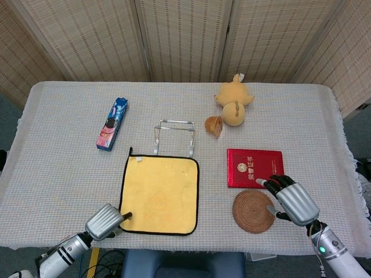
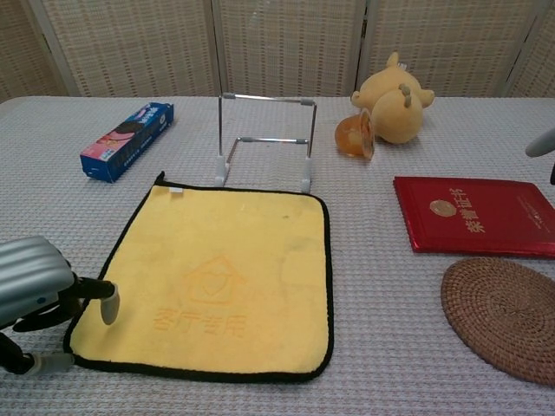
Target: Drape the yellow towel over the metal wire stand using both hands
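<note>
Flat square towel (image 1: 159, 194) — bent-wire stand (image 1: 174, 132)

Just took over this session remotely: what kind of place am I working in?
Probably a staged test room, not a home: woven folding screens wall off a cloth-covered table holding unrelated props, such as a plush toy, a cookie box and a red booklet.

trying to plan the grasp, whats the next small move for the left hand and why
Probably ease the left hand forward to pinch the near-left corner of the yellow towel. The towel lies flat before the wire stand, unheld, and the hand's open fingers sit right at that edge.
</note>
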Available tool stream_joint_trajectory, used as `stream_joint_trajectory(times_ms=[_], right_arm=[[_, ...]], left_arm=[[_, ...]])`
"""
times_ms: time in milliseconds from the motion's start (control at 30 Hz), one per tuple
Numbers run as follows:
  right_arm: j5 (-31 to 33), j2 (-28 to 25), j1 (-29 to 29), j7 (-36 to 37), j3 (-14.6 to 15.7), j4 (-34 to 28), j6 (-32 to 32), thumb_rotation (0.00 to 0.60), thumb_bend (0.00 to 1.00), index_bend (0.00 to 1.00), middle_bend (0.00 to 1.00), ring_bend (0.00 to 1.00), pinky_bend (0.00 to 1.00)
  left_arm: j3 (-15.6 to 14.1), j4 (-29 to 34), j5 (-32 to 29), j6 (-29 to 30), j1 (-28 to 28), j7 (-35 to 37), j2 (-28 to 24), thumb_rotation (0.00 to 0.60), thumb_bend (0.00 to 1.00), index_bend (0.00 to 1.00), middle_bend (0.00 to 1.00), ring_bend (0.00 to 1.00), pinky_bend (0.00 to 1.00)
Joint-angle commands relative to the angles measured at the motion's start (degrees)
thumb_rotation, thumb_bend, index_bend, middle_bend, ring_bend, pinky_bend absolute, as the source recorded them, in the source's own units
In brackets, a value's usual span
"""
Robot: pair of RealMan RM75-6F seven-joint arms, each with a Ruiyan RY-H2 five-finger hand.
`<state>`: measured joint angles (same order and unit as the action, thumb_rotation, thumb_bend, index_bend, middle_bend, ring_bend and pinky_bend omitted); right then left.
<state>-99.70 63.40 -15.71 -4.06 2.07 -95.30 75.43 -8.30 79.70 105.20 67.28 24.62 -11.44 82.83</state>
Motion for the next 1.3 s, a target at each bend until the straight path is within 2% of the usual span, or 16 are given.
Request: stream_joint_trajectory(times_ms=[33,400,767,1100,1300], right_arm=[[0.1,0.0,0.1,0.2,0.1,0.1,0.2,0.600,0.29,0.17,0.34,0.25,0.25],[0.2,0.2,0.5,1.5,0.4,1.2,1.2,0.600,0.29,0.17,0.34,0.25,0.25],[0.3,0.4,0.6,2.5,0.5,1.9,1.5,0.600,0.29,0.17,0.34,0.25,0.25],[0.1,0.7,0.2,3.0,0.7,2.3,1.3,0.600,0.29,0.17,0.35,0.25,0.25],[-1.2,1.0,-0.5,2.9,0.8,1.8,1.0,0.600,0.29,0.17,0.35,0.26,0.29]], left_arm=[[-0.1,0.0,-0.1,0.0,0.1,-0.2,0.2,0.600,0.26,0.44,0.95,0.81,0.98],[1.0,-0.6,-1.0,-0.1,1.2,0.1,2.3,0.600,0.26,0.45,0.95,0.82,0.98],[1.6,0.6,-2.5,-0.3,2.2,1.3,2.2,0.600,0.26,0.50,0.96,0.83,0.99],[1.7,-0.4,-2.5,0.6,2.4,1.6,3.1,0.600,0.42,0.57,0.98,0.85,0.99],[1.9,-0.3,-2.8,0.6,2.8,1.9,3.7,0.600,0.46,0.60,1.00,0.86,1.00]])
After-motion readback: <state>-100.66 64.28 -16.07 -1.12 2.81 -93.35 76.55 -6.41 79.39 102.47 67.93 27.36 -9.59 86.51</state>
